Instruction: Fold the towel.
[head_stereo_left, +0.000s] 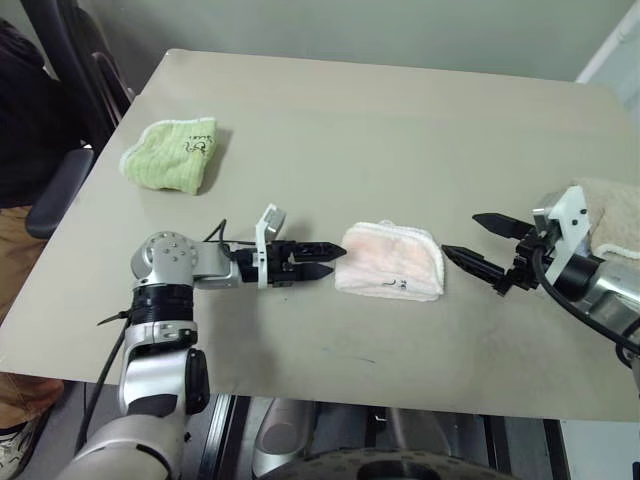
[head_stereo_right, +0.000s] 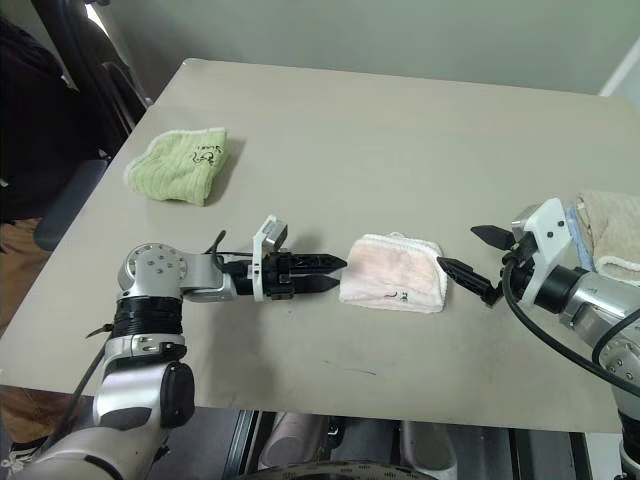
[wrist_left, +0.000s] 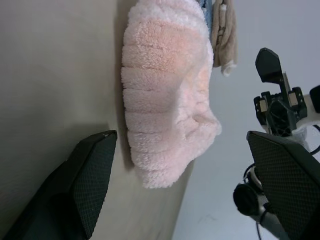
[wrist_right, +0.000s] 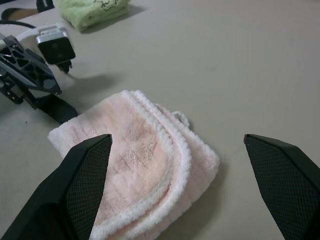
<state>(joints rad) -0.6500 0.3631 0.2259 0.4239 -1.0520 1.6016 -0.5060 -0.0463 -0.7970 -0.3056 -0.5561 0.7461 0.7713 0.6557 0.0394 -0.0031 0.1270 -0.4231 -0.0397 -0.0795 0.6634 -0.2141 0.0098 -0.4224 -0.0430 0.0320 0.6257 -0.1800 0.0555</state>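
Observation:
The towel (head_stereo_left: 390, 260), pale pink terry, lies folded into a small thick bundle in the middle of the table (head_stereo_left: 350, 120). A small dark mark shows on its near edge and a white loop at its far edge. My left gripper (head_stereo_left: 335, 260) points along the table at the towel's left end, its tips just beside the cloth. In the left wrist view its fingers (wrist_left: 95, 165) stand wide apart with nothing between them. My right gripper (head_stereo_left: 463, 236) hovers open just off the towel's right end, holding nothing.
A light green towel (head_stereo_left: 172, 152) lies folded at the far left. Beige and blue towels (head_stereo_left: 612, 215) are stacked at the right edge, behind my right wrist. A dark chair (head_stereo_left: 60, 190) and a person's clothing stand beside the table's left edge.

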